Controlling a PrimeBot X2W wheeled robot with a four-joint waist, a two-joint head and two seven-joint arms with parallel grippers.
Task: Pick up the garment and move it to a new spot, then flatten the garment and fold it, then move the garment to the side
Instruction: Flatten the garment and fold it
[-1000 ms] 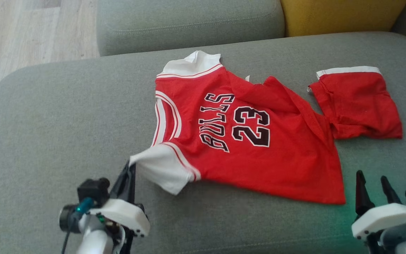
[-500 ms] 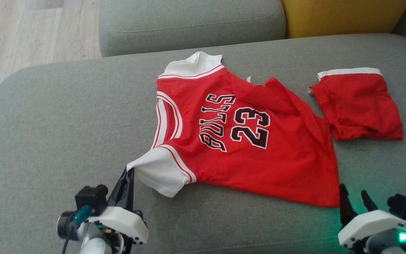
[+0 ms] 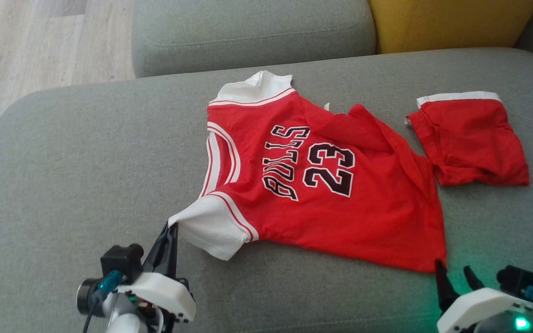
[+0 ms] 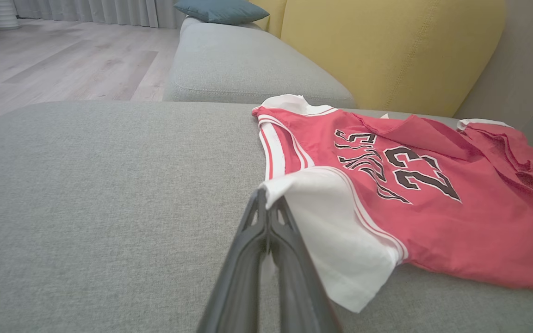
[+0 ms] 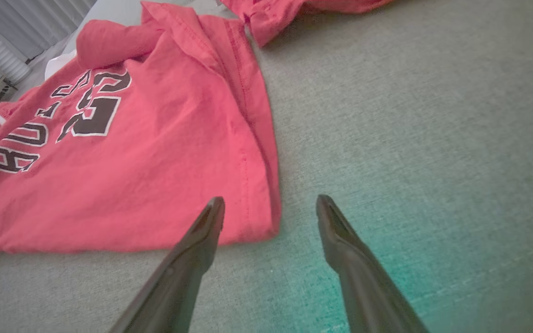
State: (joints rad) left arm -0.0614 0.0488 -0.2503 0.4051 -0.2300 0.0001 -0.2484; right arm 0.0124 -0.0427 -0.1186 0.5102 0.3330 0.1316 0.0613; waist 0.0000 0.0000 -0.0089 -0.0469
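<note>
Grey sofa seat [image 3: 72, 152] fills the scene, with a yellow cushion [image 3: 451, 21] behind it and pale wood floor [image 3: 26, 41] to the left. A red jersey [image 3: 340, 217] printed with 23 lies on the seat, printed side up and mostly spread out. A flap of its far edge is turned over onto itself, and wrinkles run along its right side. A second red piece [image 3: 474, 138] lies just beside it on the right; whether the 2 touch is hard to tell.

Judging by this, the work is at the flattening stage. No fold has been made and the jersey is not yet set aside.

The left gripper [image 4: 263, 199] has its 2 dark fingers pressed together, pinching the tip of the white sleeve [image 3: 211, 226], which lifts slightly off the seat towards them. The right gripper [image 5: 270, 203] has its jaws spread wide and holds nothing. It hovers just at the jersey's near hem corner [image 3: 426, 266], with the corner lying between and just ahead of the fingertips.
</note>
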